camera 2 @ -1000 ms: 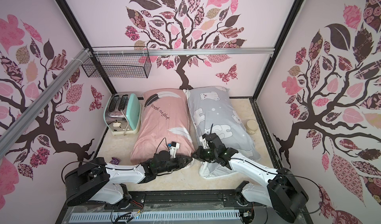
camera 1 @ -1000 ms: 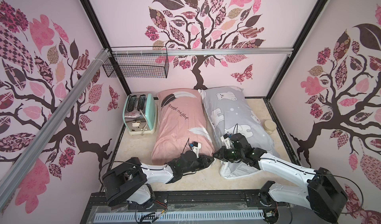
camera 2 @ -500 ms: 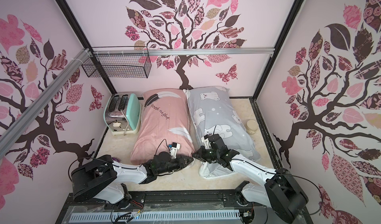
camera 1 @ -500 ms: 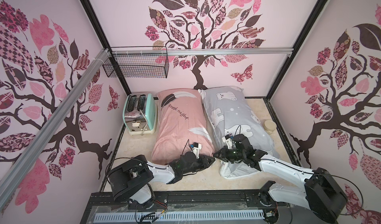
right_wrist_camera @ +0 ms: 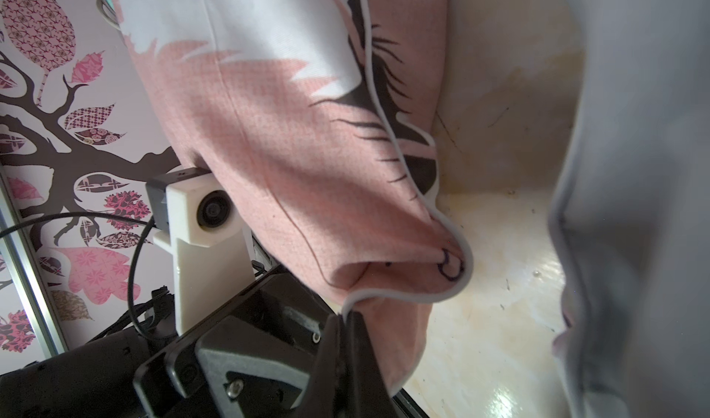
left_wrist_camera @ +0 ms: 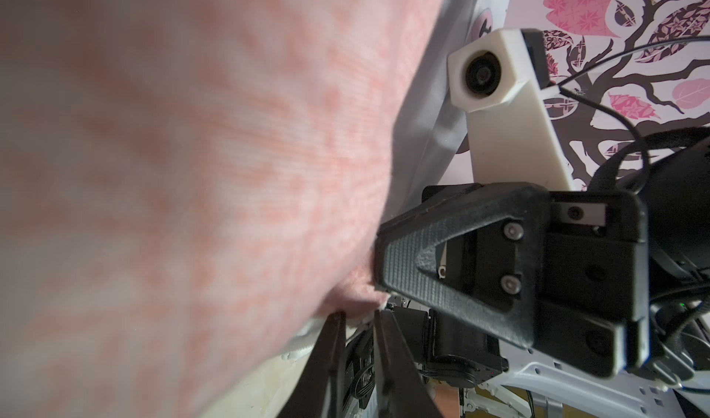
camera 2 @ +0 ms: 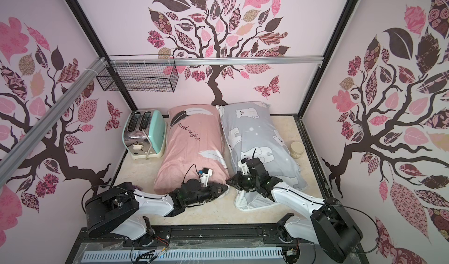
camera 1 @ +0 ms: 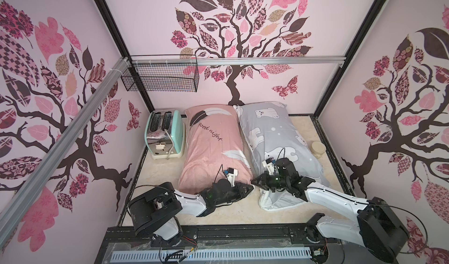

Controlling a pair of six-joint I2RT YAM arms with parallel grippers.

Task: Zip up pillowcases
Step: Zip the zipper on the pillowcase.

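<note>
Two pillowcases are lying side by side on the beige surface (camera 1: 165, 177), both running lengthwise from 12 o'clock down to 6 o'clock. The pink pillowcase (camera 1: 213, 139) — feathers and "good night" script on its face — is sitting in the middle. The grey pillowcase (camera 1: 274, 134) with white bears is touching it along its 3 o'clock side. A mint toaster (camera 1: 165, 134) is standing just beside the pink one at 9 o'clock. A small round tin (camera 1: 318, 149) is resting near the grey one at 3 o'clock.

Both arms are reaching low to the pink pillowcase's 5 o'clock corner. The left tool (camera 1: 250, 190) is pointing in from 7 o'clock. In the left wrist view its fingers (left_wrist_camera: 330, 362) are standing slightly spread, with a narrow gap showing between them and the pink corner sitting right at their tips. The right tool (camera 1: 253, 181) is pointing in from 4 o'clock, its arm lying across the slack 6 o'clock end of the grey pillowcase. In the right wrist view its jaws are pressed together, pinching the white piping (right_wrist_camera: 399, 300) of the pink corner — the cloth there is puckering into a fold. The zip itself is too hidden to make out.
</note>
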